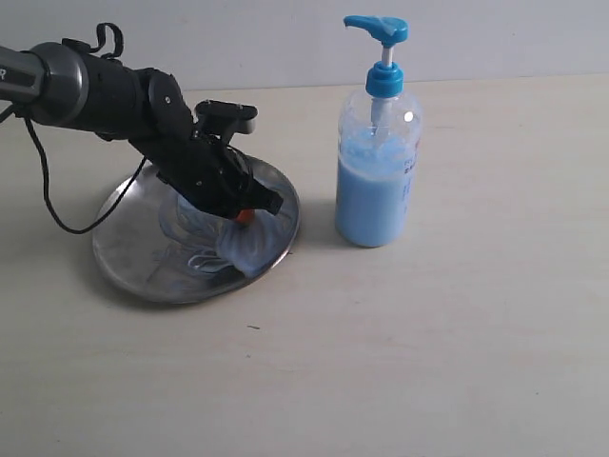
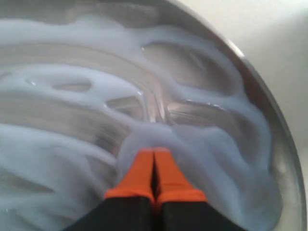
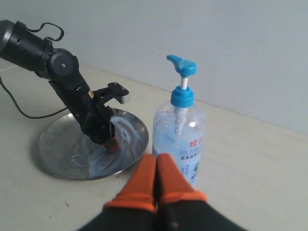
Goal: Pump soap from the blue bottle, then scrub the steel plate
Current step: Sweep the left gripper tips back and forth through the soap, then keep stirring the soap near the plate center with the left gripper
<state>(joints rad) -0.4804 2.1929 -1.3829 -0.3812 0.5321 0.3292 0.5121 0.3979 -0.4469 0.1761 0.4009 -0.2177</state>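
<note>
Scrubbing under way: my left gripper [image 1: 245, 217] bears down on the steel plate [image 1: 122, 271], its orange fingertips [image 2: 142, 166] pressed flat together with only a thin dark seam between them and nothing visible caught there. The tips touch the plate's floor on the side nearest the blue bottle [image 1: 375, 181], and the black arm leans in from the left of the exterior view. The soap [image 1: 233, 252] lies in whitish-blue swirls around the tips. It is thick on the bottle side of the plate and reaches the low rim there, while the far left of the plate shows bare, shiny metal. From the left wrist camera the streaks run in broad curved bands with strips of steel between them. The plate sits flat on the pale table [image 1: 457, 352], on the left of the exterior view. The bottle stands upright just beside its right rim, not touching it, with its bright blue pump head raised and the spout pointing toward the plate. Pale blue liquid fills the lower part of the clear bottle. My right gripper [image 3: 156, 161] shows only in its own camera, its orange tips closed against each other and empty, near the bottle and apart from it. A plain light wall [image 1: 285, 38] backs the table.
</note>
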